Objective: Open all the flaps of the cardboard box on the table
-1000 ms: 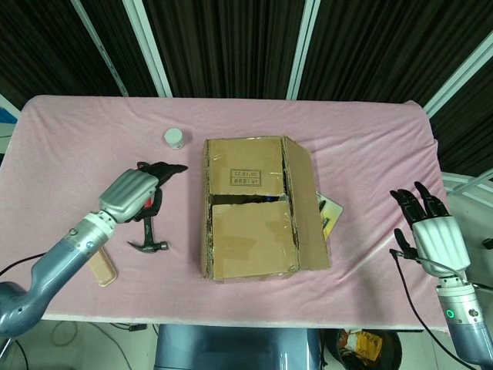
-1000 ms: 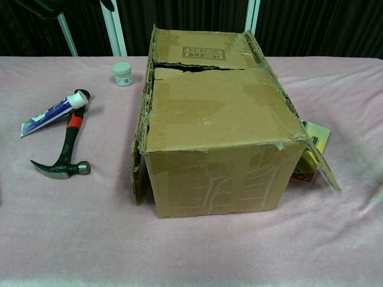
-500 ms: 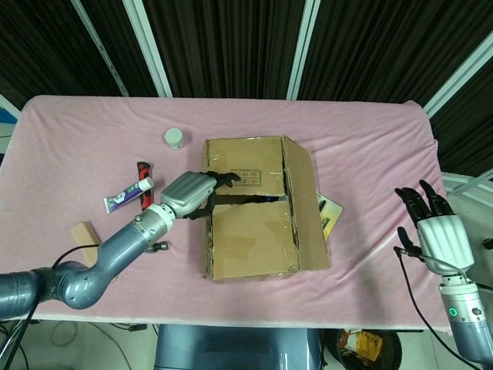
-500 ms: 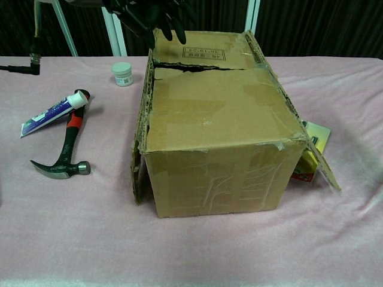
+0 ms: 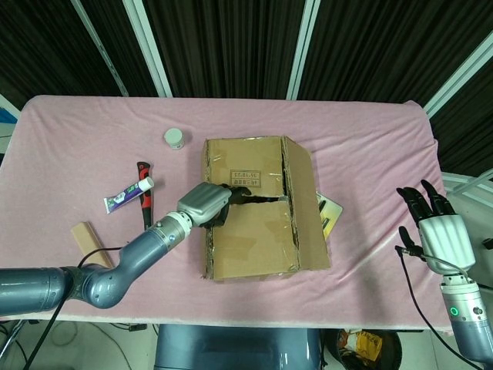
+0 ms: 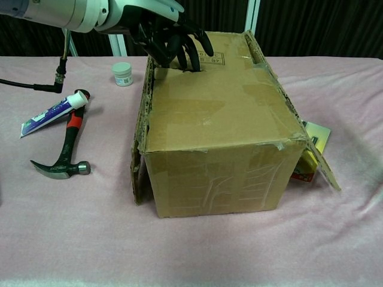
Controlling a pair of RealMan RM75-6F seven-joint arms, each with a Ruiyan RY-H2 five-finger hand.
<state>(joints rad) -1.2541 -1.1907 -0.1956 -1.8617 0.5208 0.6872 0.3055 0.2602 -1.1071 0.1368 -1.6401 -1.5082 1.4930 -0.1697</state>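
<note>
Near the left front edge of the pink-clothed table (image 5: 77, 146) lies a small tan wooden block (image 5: 85, 233). Further in lie a white and purple tube (image 6: 52, 113) and a red-and-black-handled claw hammer (image 6: 63, 152), the tube's cap resting across the handle. A small white lidded jar (image 6: 122, 73) stands towards the far edge. The left hand (image 6: 170, 37), black-fingered with a grey back, reaches over the brown cardboard box (image 6: 215, 137) at the table's middle, its fingertips (image 6: 191, 57) dipped into the gap between the two top flaps; whether they grip a flap I cannot tell. The box's right side flap hangs outward, with a yellow packet (image 6: 311, 149) beneath it. The right hand (image 5: 439, 231) hovers off the table's right edge, fingers spread, holding nothing.
</note>
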